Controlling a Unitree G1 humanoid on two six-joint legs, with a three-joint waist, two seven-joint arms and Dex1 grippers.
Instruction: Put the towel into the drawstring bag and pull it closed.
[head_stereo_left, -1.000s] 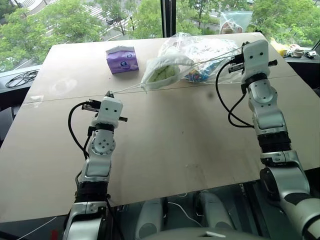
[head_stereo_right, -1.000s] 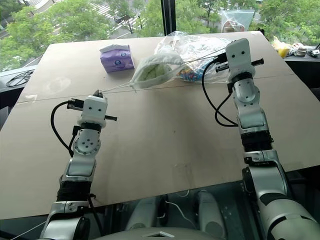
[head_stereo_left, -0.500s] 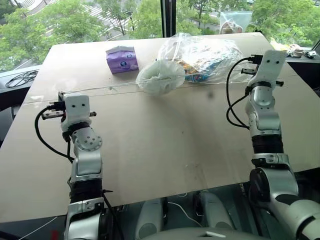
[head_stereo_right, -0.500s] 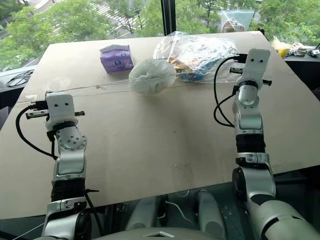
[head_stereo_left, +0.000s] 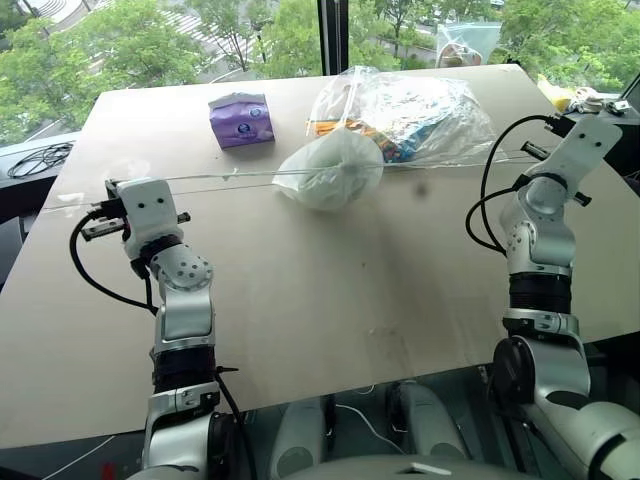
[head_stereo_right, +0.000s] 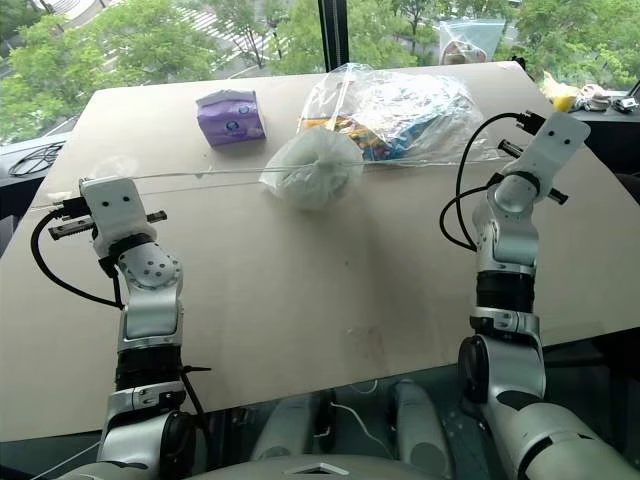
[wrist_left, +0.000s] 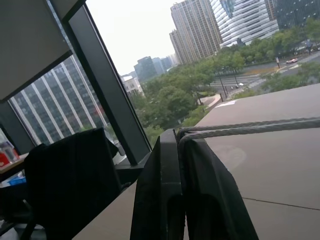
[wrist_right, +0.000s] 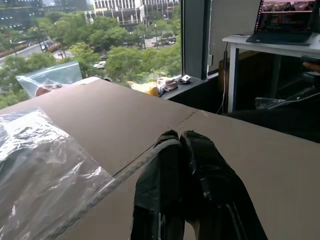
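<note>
Towel looks already stowed, we judge; the drawstring bag (head_stereo_left: 331, 170) hangs bunched above mid-bench (head_stereo_left: 330, 300), mouth cinched, just before a clear plastic bag (head_stereo_left: 405, 103); its cord (head_stereo_left: 230, 176) runs taut crosswise, the long axis; our left hand (head_stereo_left: 110, 205) and right hand (head_stereo_left: 565, 112) are each clamped on an end; only release seems left.

White drawstring bag (head_stereo_left: 330, 178) cinched, mid-table
</note>
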